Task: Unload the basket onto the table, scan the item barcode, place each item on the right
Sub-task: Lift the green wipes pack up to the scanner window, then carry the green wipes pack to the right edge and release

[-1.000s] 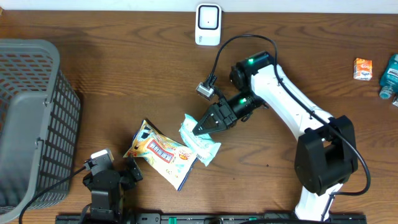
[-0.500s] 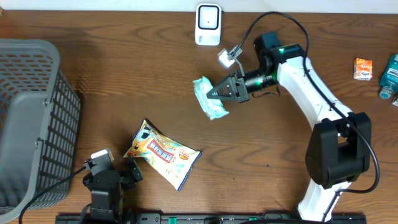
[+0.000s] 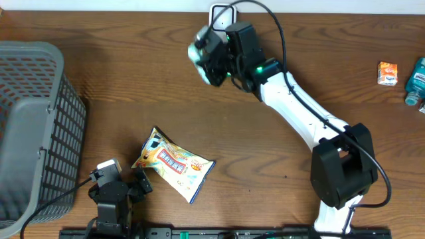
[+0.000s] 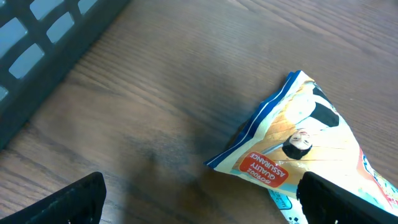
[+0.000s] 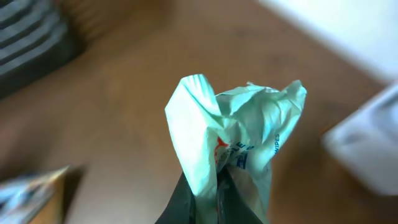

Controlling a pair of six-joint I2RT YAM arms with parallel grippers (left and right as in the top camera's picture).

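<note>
My right gripper (image 3: 211,61) is raised at the back of the table, shut on a crumpled pale green wipes packet (image 3: 196,52), right beside the white scanner (image 3: 222,9). In the right wrist view the packet (image 5: 239,143) stands up out of the gripper (image 5: 214,186), and the scanner (image 5: 367,149) is a white blur at the right. My left gripper (image 3: 136,186) rests low at the front left, open, with nothing between its fingers. Its right finger (image 4: 348,199) is near a corner of a yellow snack bag (image 4: 305,149) lying flat on the wood.
A grey plastic basket (image 3: 33,133) fills the left side, and its wall (image 4: 56,31) shows in the left wrist view. The snack bag (image 3: 174,164) lies at front centre. An orange box (image 3: 387,72) and a blue bottle (image 3: 417,81) sit far right.
The right arm already held the green packet above the snack bag and carried it back and left, and a little lower, to the scanner. The left arm stayed still.
</note>
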